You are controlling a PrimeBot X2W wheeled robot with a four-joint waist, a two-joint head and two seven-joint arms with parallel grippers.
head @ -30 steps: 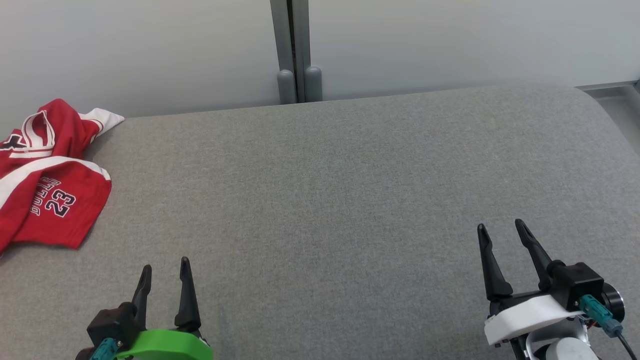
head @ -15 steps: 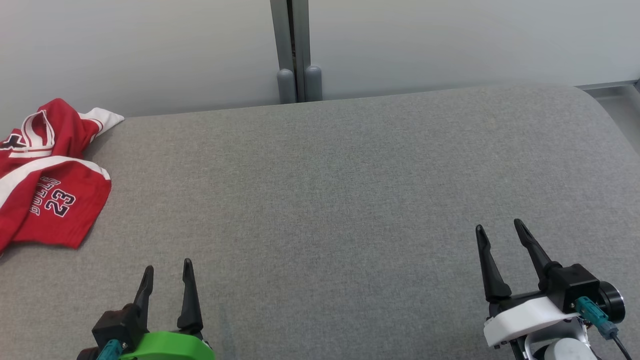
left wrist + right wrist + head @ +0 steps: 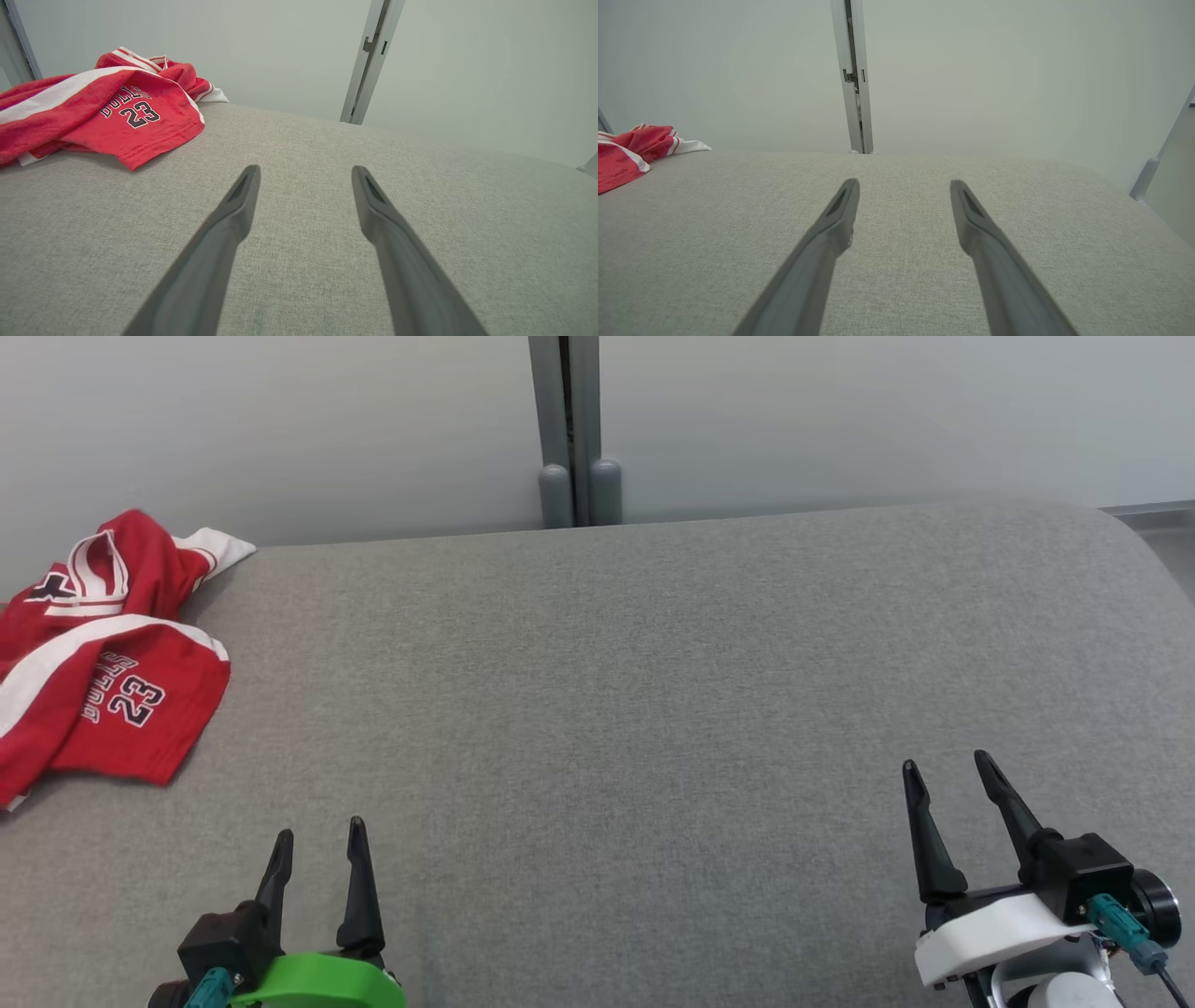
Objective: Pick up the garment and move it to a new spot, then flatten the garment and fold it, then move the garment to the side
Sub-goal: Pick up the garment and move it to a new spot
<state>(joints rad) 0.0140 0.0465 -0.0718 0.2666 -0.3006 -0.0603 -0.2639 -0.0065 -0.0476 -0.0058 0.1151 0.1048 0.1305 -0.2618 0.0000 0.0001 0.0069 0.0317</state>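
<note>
**Red jersey lying crumpled, both claws spread apart**

A red and white jersey (image 3: 112, 653), printed with the number 23, is being left in a crumpled heap on the grey padded surface (image 3: 616, 691), far to the left of the upright post (image 3: 579, 429) at the back. The left gripper (image 3: 319, 829) is being held over the surface, nearer than the post and to its left, with its fingers spread apart and nothing between them. The right gripper (image 3: 945, 761) is being held to the post's right, likewise spread and empty. The jersey is being touched by neither.

left pincer (image 3: 319, 829) spread empty, right pincer (image 3: 945, 761) likewise
</note>
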